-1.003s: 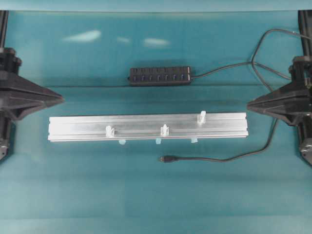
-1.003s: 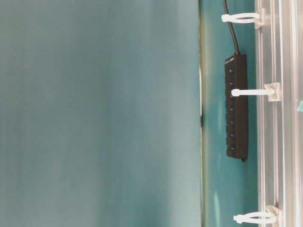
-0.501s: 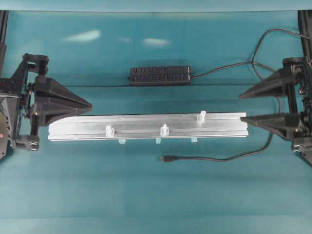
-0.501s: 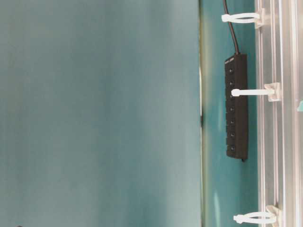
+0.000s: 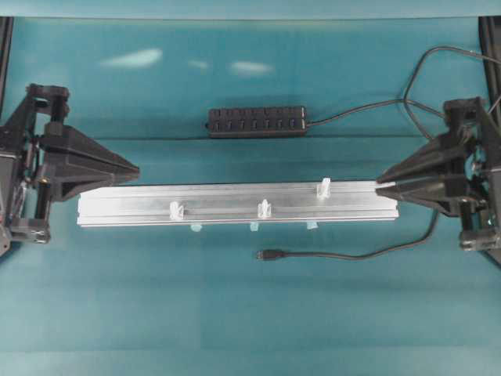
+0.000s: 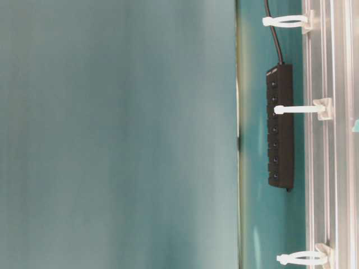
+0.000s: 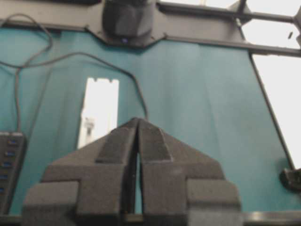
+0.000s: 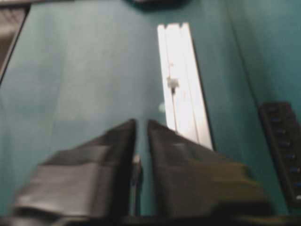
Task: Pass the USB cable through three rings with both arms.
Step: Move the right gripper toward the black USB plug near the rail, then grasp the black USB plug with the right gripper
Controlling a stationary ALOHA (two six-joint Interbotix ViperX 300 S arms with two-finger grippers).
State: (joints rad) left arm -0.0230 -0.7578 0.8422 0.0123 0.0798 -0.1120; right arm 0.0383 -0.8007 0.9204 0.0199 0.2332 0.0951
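Along the teal table (image 5: 250, 313), both arms are sitting at the rail's (image 5: 125, 205) ends — I'm seeing bare cloth in front.
I'm watching the left gripper (image 5: 138, 168) pressed shut, empty; the right gripper (image 5: 378, 186) is a sliver apart, empty. USB cable (image 5: 344, 254) is lying just before the rail, plug (image 5: 268, 254) pointing left — three rings (image 5: 264, 208) standing upright, unthreaded.

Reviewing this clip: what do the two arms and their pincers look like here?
Both arms are matte black. The left pincer and right pincer each end in two broad wedge-shaped fingers tapering to a point, mounted on open, frame-like black brackets. In the left wrist view the fingers look coated in rough, foam-like black padding with stepped shoulders. No coloured markings are clearly visible.
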